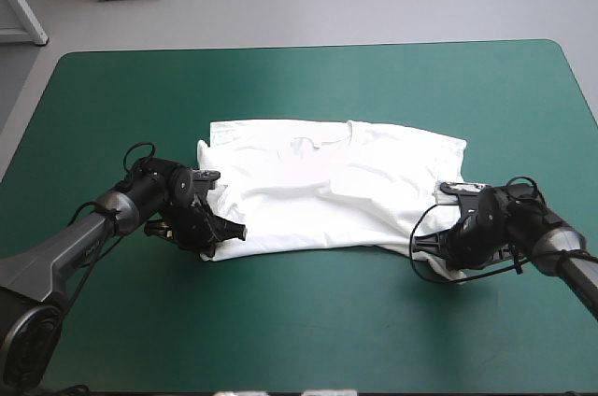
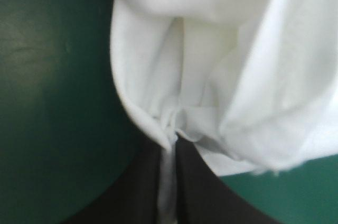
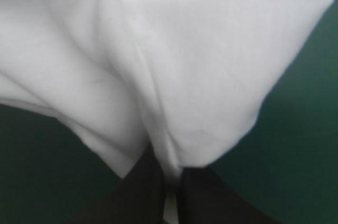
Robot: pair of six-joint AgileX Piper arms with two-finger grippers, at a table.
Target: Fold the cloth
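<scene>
At frame centre the T-shirt lay spread on the table; left gripper and right gripper each pinched a lower corner.

- The T-shirt, at the table's middle, is thin white cloth, matt and soft, creased in shallow folds.
- The teal-green cover is matt and smooth, with a faint pale sheen in places.
- The left gripper has black fingers with a smooth, dull finish, possibly plastic or rubber; it is hard to tell from so close.
- The right gripper has fingers of the same matt black.
</scene>
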